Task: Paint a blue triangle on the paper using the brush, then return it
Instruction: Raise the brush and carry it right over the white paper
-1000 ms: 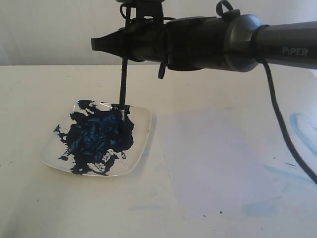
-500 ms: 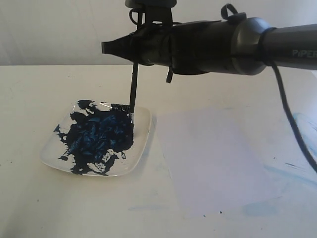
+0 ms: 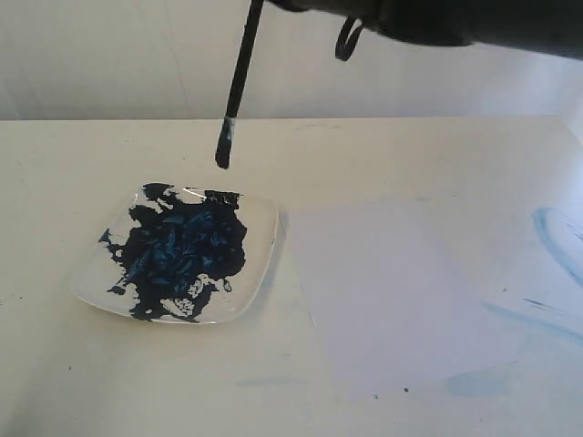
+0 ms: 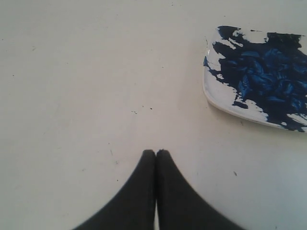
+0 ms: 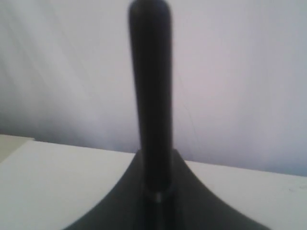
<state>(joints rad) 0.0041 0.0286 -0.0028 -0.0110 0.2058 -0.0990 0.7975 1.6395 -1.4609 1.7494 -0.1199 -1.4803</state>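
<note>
**Brush loaded and hanging above the plate, paper comes next**

The right gripper (image 5: 154,189) is clamped narrow on the black handle of the brush (image 3: 239,82). The brush hangs nearly upright, its paint-dark tip in the air above the far rim of the plate (image 3: 267,238), touching nothing. Loading looks done. The paper (image 3: 383,291) lies flat just beside the plate on the right arm's side, blank, with no blue triangle on it yet. The next move, I'd say, calls for a sideways carry from the plate to over the sheet. Then a gentle descent, so only the bristles touch. There's good room: nothing stands between plate and paper. The sheet's edge sits close to the plate's rim, though, so a drip could land there. The left gripper (image 4: 156,154), jaws pressed together and empty, hovers over bare table (image 3: 91,382) on the plate's other side, out of the path.
</note>
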